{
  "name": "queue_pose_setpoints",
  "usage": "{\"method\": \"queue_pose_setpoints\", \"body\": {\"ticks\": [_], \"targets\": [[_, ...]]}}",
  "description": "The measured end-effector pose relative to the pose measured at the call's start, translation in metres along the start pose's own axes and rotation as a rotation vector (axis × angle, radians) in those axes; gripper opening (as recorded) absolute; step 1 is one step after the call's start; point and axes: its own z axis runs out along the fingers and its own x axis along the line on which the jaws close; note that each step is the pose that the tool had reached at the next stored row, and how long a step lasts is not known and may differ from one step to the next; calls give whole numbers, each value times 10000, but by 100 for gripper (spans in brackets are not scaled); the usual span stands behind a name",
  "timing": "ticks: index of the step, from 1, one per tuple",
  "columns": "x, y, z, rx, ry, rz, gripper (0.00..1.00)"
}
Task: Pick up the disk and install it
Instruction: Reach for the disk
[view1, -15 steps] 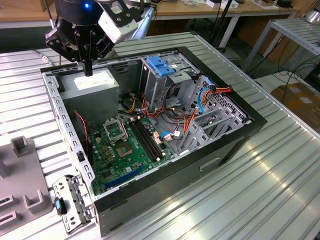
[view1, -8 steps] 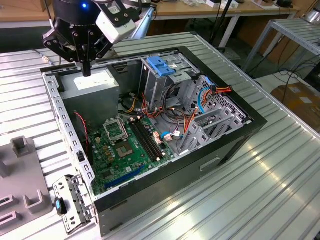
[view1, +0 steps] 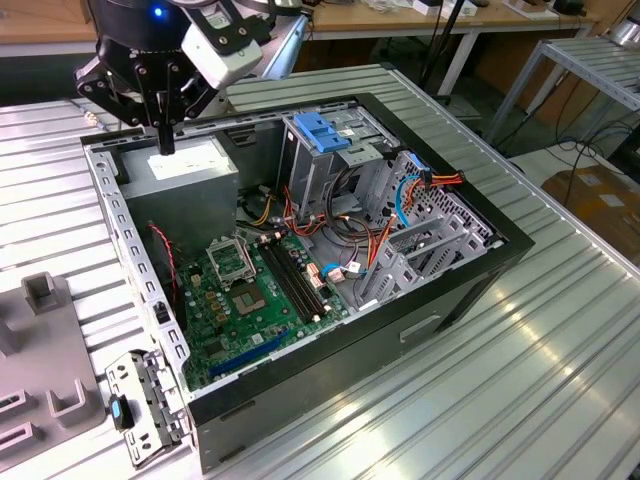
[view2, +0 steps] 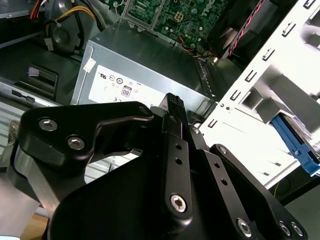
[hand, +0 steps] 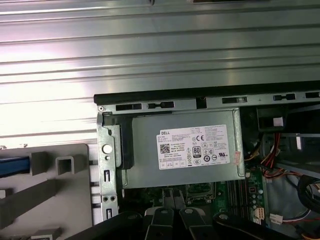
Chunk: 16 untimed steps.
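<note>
Gripper (view1: 165, 146) (jaws together) hangs well apart from blue-railed disk (hand: 12, 166)

In the exterior view, an open computer case (view1: 140, 270) sits on a ribbed metal table (view1: 530, 380). Inside it, a grey power supply (view1: 185, 170) lies at ten o'clock, a green motherboard (view1: 250, 300) at seven, and a drive cage (view1: 335, 175) at one.

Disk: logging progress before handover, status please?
Gripper shut, empty, above power supply. Disk in grey fixture, untouched. Case wall between.
</note>
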Motion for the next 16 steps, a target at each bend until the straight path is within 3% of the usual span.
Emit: {"method": "queue_pose_setpoints", "body": {"ticks": [16], "targets": [[116,-9,-3,0,2,0,11]]}}
